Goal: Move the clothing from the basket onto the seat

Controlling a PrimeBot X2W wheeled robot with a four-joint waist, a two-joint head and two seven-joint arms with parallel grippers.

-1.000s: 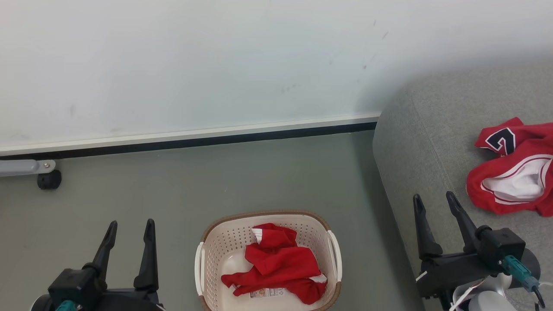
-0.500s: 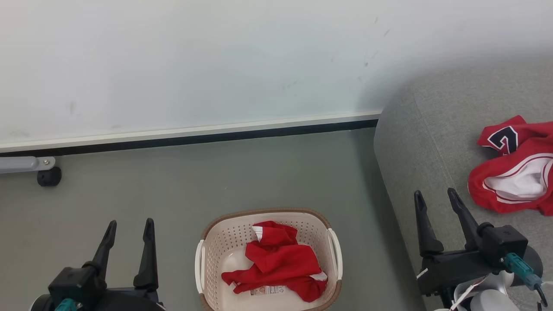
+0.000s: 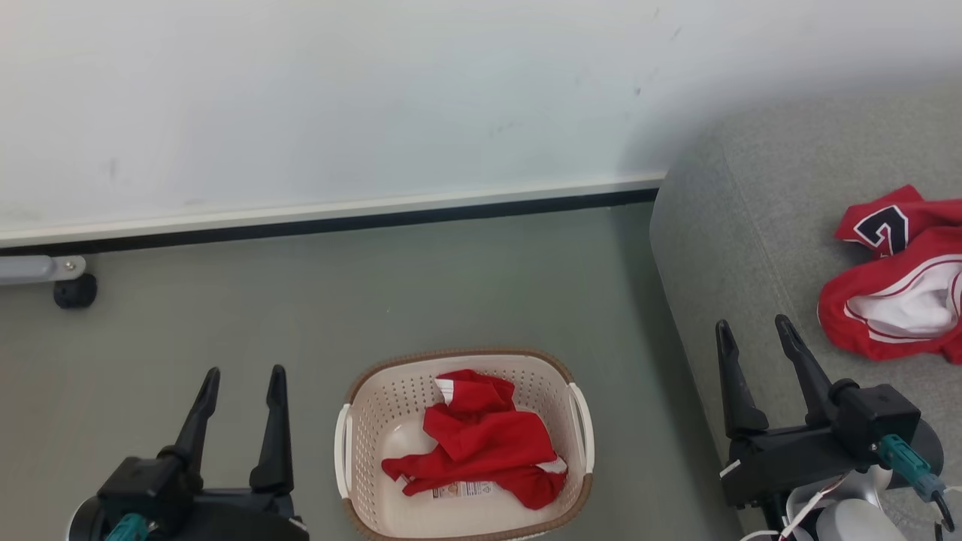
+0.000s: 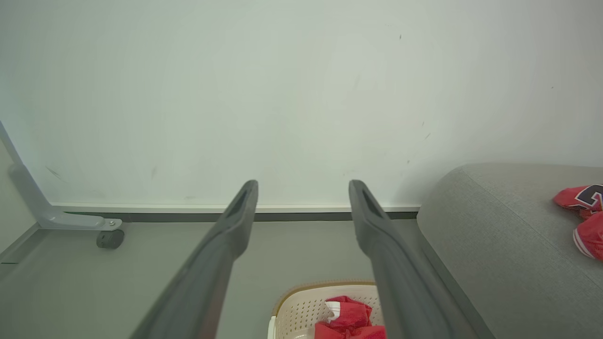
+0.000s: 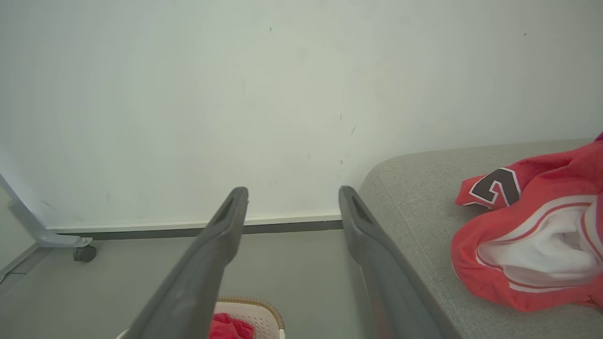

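Note:
The cream basket (image 3: 353,421) with a brown rim stands on the floor at the bottom centre, and a crumpled red garment (image 3: 481,443) lies inside it. A second red garment (image 3: 894,300) with white trim and a dark number rests on the grey seat (image 3: 744,233) at the right. My left gripper (image 3: 245,373) hangs open and empty to the left of the basket. My right gripper (image 3: 754,324) stands open and empty over the seat's front edge, left of the garment there. The right wrist view shows that garment (image 5: 527,235) on the seat (image 5: 414,197); the left wrist view catches the basket (image 4: 301,306).
A white wall (image 3: 338,105) with a dark baseboard runs across the back. A grey frame leg with a black castor (image 3: 74,291) sits at the far left by the wall. Grey-green floor (image 3: 451,285) lies between wall, basket and seat.
The head view has shifted a little, so the whole scene sits slightly higher in the picture. My left gripper shows a bit further right and higher. Both grippers stay open; the garments lie as before.

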